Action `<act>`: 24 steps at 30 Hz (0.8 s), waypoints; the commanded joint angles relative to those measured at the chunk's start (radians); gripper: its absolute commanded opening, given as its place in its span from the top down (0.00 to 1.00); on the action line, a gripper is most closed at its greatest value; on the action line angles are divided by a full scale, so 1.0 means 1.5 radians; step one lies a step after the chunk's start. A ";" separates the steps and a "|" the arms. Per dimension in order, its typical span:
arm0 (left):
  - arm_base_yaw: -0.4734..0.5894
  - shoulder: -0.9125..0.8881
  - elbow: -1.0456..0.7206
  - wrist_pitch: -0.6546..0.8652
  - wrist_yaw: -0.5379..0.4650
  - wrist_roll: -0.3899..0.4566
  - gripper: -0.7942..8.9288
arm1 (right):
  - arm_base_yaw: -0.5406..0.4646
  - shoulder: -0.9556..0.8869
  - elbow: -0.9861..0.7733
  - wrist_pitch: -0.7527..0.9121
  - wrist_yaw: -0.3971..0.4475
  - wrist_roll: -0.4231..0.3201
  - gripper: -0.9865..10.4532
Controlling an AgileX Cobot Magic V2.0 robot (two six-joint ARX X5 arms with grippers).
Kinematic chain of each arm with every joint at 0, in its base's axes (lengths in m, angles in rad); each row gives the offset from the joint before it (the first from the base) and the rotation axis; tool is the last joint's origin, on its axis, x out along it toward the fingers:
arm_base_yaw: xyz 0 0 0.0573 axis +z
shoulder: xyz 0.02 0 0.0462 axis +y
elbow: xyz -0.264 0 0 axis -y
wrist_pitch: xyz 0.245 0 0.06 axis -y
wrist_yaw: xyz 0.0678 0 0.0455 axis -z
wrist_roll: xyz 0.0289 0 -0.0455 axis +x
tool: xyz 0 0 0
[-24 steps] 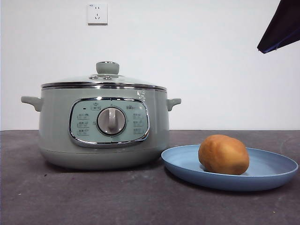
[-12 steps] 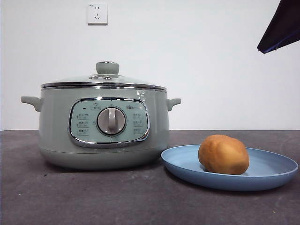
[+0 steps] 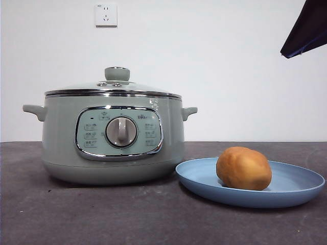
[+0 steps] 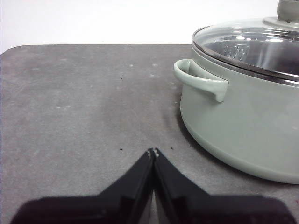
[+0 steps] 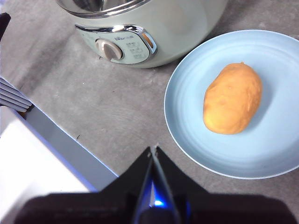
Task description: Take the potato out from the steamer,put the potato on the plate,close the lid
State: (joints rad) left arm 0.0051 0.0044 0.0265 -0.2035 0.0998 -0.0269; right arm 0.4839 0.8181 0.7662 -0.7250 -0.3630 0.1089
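The golden-brown potato (image 3: 243, 168) (image 5: 232, 98) lies on the light blue plate (image 3: 296, 185) (image 5: 275, 154), to the right of the sage-green steamer (image 3: 61, 148) (image 4: 243, 126) (image 5: 187, 28). The glass lid (image 3: 113, 88) (image 4: 252, 46) with its green knob sits shut on the steamer. My right gripper (image 5: 153, 149) is shut and empty, high above the table beside the plate; in the front view only a dark arm tip (image 3: 306, 30) shows at the top right corner. My left gripper (image 4: 153, 152) is shut and empty, low over the table beside the steamer's side handle (image 4: 198, 83).
A dark grey mat (image 3: 102, 214) covers the table. A white wall with a socket (image 3: 106, 15) stands behind. In the right wrist view the table's front edge and a white frame (image 5: 42, 158) lie close by.
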 commanded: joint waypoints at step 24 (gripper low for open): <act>0.002 -0.002 -0.006 -0.008 0.004 -0.003 0.92 | -0.271 -0.434 -0.380 0.431 0.166 -0.033 0.91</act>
State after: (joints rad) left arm 0.0051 0.0044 0.0265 -0.2035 0.0998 -0.0269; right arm 0.0784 0.1833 0.2195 -0.0944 -0.1333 0.0532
